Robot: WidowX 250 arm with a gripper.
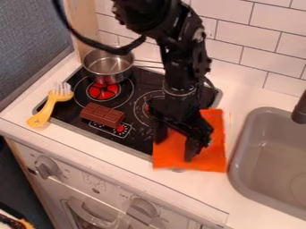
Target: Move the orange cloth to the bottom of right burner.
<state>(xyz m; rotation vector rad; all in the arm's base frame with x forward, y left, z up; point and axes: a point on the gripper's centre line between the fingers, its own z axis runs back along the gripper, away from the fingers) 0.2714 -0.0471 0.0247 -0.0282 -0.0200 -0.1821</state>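
Orange cloth (209,163) lies beneath the hand (174,148) — its two fingers spread wide.

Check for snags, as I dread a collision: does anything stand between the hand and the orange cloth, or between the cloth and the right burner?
Nothing visible does. The hand hangs right over the orange cloth, which lies beside the right burner, though the arm hides part of that stretch. The chocolate bar sits clear.
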